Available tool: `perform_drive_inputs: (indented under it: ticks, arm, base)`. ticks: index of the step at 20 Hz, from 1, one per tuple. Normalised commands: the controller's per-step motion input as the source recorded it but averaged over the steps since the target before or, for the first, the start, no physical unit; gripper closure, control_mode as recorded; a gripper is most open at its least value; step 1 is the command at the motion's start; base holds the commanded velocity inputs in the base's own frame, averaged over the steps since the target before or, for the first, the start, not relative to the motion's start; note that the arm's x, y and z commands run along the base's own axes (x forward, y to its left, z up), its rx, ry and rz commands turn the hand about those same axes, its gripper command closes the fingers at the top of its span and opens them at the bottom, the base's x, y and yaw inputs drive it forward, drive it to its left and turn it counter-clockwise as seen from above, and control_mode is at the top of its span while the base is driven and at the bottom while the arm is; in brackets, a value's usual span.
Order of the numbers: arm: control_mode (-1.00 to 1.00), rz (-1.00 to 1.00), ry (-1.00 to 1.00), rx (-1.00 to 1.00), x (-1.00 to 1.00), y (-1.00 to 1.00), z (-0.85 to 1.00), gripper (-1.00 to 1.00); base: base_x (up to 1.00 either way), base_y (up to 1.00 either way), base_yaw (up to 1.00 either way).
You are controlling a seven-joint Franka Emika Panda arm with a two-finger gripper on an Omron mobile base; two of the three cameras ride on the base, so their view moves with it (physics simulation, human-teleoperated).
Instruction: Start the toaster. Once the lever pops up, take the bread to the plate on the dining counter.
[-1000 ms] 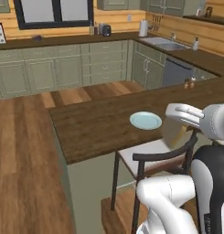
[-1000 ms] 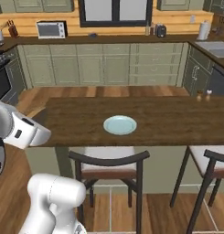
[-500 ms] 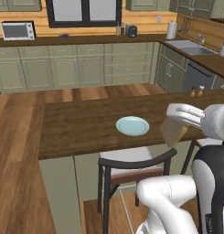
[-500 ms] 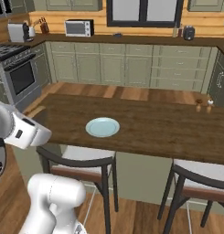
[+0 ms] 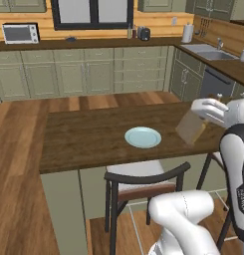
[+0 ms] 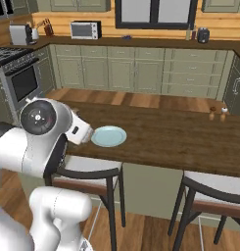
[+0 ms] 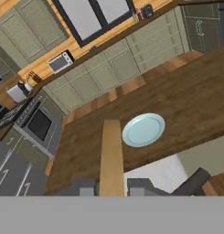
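Tan and brown-crusted, the bread (image 5: 192, 128) sits pinched in the gripper (image 5: 205, 110), whose two fingers press on its flat faces. In the hand view the slice (image 7: 111, 156) runs edge-on straight up from between the fingertips (image 7: 87, 189). It hangs tilted above the counter (image 5: 88, 138), clear of the wood.

The plate (image 5: 143, 137) lies flat on the counter, near the gripper and to its left in the left base view, with a strip of bare wood between it and the slice. In the hand view the plate (image 7: 143, 129) shows just right of the bread's upper end. From the right base camera the gripper sticks out past the arm's big white joint, and the plate (image 6: 109, 136) sits just beyond it on the counter (image 6: 180, 137).

A dark-framed stool (image 5: 143, 187) stands tucked under the counter edge below the plate; a second stool (image 6: 214, 193) stands further along in the right base view.

Two small shakers (image 6: 217, 113) stand on the counter's far end, well away from the gripper. Against the back wall, far beyond the gripper, a glass-fronted oven box (image 5: 17, 33) rests on the worktop, and the toaster (image 6: 19, 35) sits at the far left by the range (image 6: 18, 78). A window (image 5: 91, 12) hangs above the cabinets.
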Motion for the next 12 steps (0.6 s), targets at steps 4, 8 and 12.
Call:
perform_drive_inputs:
  ticks: [4, 8, 12]
  arm:
    - [-1.0, 0.1, 0.02, 0.0, 1.0, -0.24, -0.55, 1.0]
    - [-1.0, 0.15, 0.0, -0.02, 1.0, 0.01, -0.86, 1.0]
    - [-1.0, 0.17, 0.0, -0.05, 1.0, 0.21, -0.85, 1.0]
  base:
    - [0.0, 0.0, 0.0]
    - [0.0, 0.0, 0.0]
    - [0.0, 0.0, 0.0]
